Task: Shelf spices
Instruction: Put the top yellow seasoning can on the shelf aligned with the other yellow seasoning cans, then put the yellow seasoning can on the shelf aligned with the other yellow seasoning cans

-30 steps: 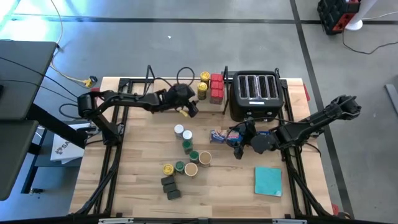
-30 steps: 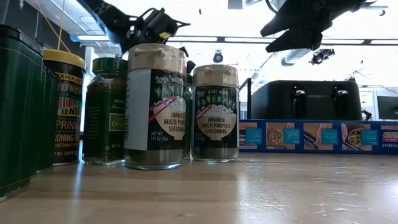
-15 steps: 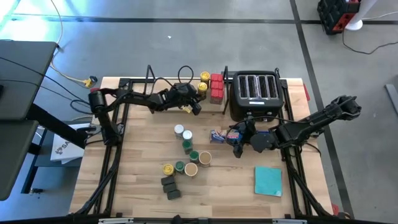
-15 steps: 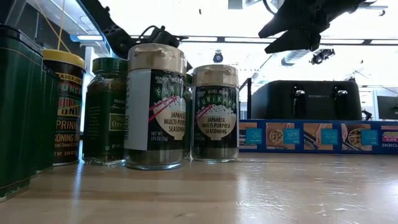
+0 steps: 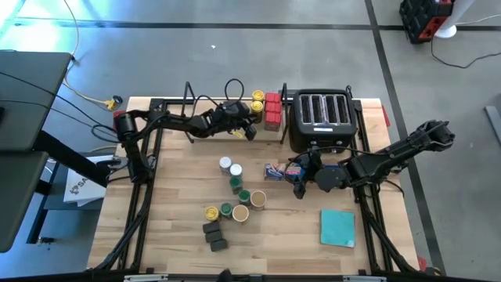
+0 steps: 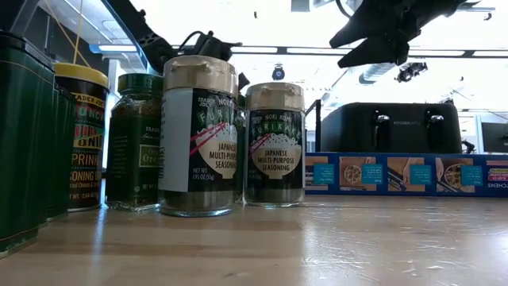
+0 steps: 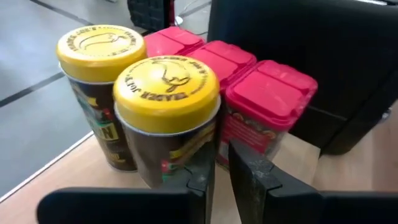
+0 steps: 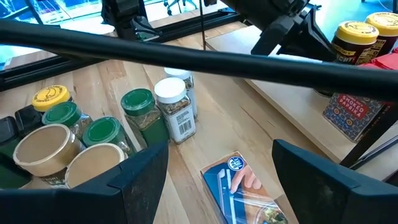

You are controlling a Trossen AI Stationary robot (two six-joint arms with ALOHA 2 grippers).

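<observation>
High view: left gripper (image 5: 249,130) at back of table (image 5: 180,235), by two yellow-lid jars (image 5: 256,107) and red tins (image 5: 272,110) on shelf (image 5: 168,104), left of toaster (image 5: 319,119). Fingers look near shut, nothing seen between them. Right gripper (image 5: 300,174) mid-table in front of toaster, over blue box (image 5: 275,171), fingers spread, nothing held. Loose jar cluster (image 5: 235,192) centre-table: white, green, tan, yellow lids, dark blocks (image 5: 214,235) nearest front edge. Teal pad (image 5: 337,227) front right

Low view: tall green tins (image 6: 24,143) far left, yellow-lid jar (image 6: 83,135), green-lid jar (image 6: 136,141), two furikake jars (image 6: 238,143) up front on table. Toaster (image 6: 393,127) and blue box (image 6: 405,175) behind. Dark arm (image 6: 175,44) above jars at left, another arm (image 6: 389,28) top right; fingers not readable here

Left wrist view: two yellow-lid jars (image 7: 134,102) side by side, touching; three red tins (image 7: 249,93) just beside them in a row, toaster body (image 7: 323,56) behind. Fingers (image 7: 252,177) almost together, thin gap, empty, just in front of nearer jar and nearest tin

Right wrist view: fingers (image 8: 140,180) wide apart, empty, blue box (image 8: 239,190) between and below them. Jars (image 8: 143,115) beyond: white, green, tan, yellow lids. Shelf board (image 8: 292,106) with tin (image 8: 353,112) and yellow-lid jars (image 8: 360,37); left arm (image 8: 273,22) above it
</observation>
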